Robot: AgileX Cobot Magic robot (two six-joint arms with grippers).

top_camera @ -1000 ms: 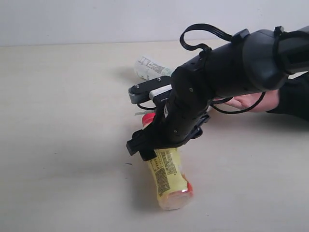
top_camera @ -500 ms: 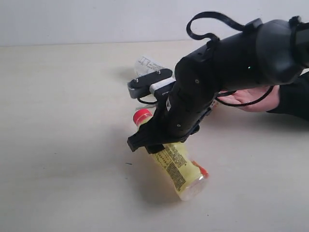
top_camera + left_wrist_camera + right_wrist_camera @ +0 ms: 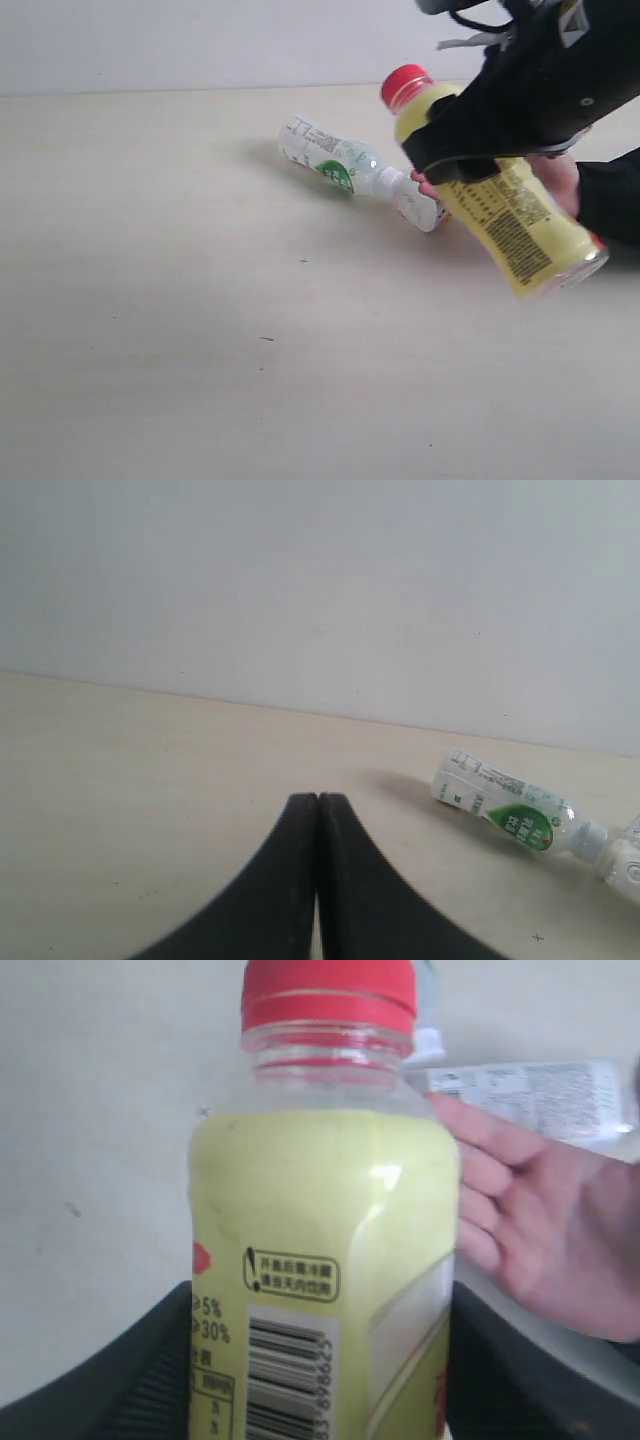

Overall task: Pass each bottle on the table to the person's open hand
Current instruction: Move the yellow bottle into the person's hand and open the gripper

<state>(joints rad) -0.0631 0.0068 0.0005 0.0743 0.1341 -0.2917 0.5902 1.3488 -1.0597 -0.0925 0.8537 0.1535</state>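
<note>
In the exterior view, the right fingers (image 3: pixel 470 150) were clamped round the yellow bottle (image 3: pixel 500 205). They carried it tilted, red cap (image 3: pixel 405 86) uppermost, clear of the counter (image 3: pixel 150 320) and just in front of the person's hand (image 3: pixel 562 182). A green-labelled bottle (image 3: pixel 330 158) lay on its side toward the counter's far edge, its neck against a second clear bottle (image 3: pixel 422 210). To finish well, I judged, the yellow bottle's body should settle into the palm, with release only once the hand bore it. Bottle and arm hid most of the hand. In the left wrist view, the left fingers (image 3: pixel 295 880) were pressed together, holding nothing. The green-labelled bottle lay near the far edge, and the second one was cut off by the frame. In the right wrist view, the yellow bottle filled the frame between dark fingers with the open hand just beside it; whether they touched I could not tell. A labelled bottle behind was blurred. Only 3 bottles showed, and no red-labelled one.
</note>
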